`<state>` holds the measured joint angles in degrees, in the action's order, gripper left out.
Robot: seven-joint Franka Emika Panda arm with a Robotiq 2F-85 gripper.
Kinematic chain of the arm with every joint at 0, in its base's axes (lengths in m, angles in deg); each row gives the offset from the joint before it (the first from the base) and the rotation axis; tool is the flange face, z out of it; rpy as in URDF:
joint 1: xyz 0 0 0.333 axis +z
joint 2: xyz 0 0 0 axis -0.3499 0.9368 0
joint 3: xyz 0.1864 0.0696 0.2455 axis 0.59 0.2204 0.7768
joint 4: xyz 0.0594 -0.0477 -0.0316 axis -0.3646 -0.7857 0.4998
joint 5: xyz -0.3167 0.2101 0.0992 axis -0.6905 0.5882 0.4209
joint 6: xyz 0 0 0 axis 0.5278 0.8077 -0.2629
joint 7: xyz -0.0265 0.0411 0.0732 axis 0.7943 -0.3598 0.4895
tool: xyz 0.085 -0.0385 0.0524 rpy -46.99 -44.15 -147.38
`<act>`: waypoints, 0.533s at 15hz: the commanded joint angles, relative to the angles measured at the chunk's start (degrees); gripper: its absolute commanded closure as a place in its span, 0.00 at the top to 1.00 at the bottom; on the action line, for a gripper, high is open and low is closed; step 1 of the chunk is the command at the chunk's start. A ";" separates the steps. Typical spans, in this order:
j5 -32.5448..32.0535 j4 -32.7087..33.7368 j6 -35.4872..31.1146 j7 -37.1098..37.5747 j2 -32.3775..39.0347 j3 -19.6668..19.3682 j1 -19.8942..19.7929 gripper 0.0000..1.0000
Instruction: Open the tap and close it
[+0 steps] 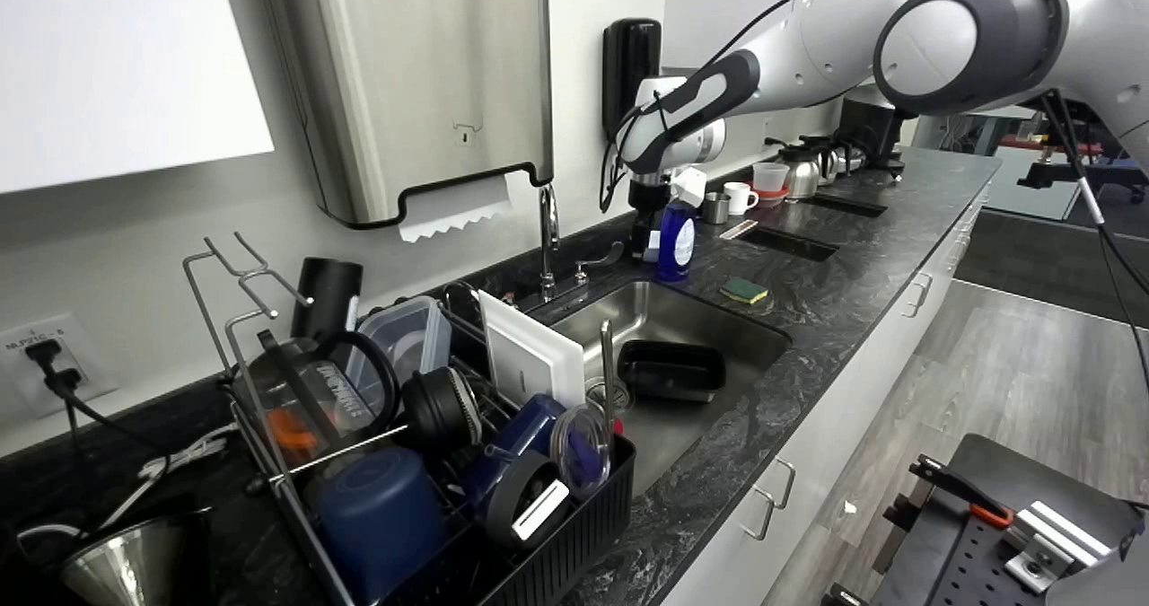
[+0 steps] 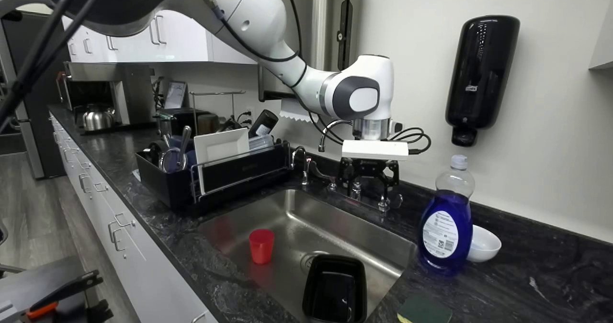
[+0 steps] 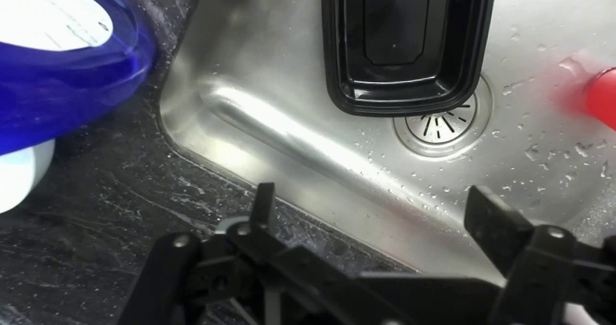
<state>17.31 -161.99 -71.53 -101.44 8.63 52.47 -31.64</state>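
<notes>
The gripper points down near the back edge of the sink, its two fingers spread well apart, so that dark counter and steel rim show in the gap between them. The tap stands on the counter behind the sink, its thin neck upright and a small lever just beside it; in an exterior view the curved top of that neck shows behind the wrist of the arm, while the gripper hides some of the rest (whether a finger touches the tap or the lever, I can't tell). In the sink lies a black container, overlapping the drain in the wrist view, and a red cup stands upright near it; clear drops dot the steel floor. A loaded dish rack sits beside one end of the sink, holding a tilted white plate. By the opposite end a bottle of blue liquid stands upright on the counter, with a white bowl partly hidden behind it and a green and yellow sponge lying near.
</notes>
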 commanded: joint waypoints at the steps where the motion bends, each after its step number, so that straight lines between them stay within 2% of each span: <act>1: -1.88 2.21 -1.44 -3.47 2.57 1.42 -1.09 1.00; 8: -3.65 4.46 -6.33 -4.53 4.56 0.97 -1.26 1.00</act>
<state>15.12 -159.64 -75.82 -104.48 11.55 52.63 -32.13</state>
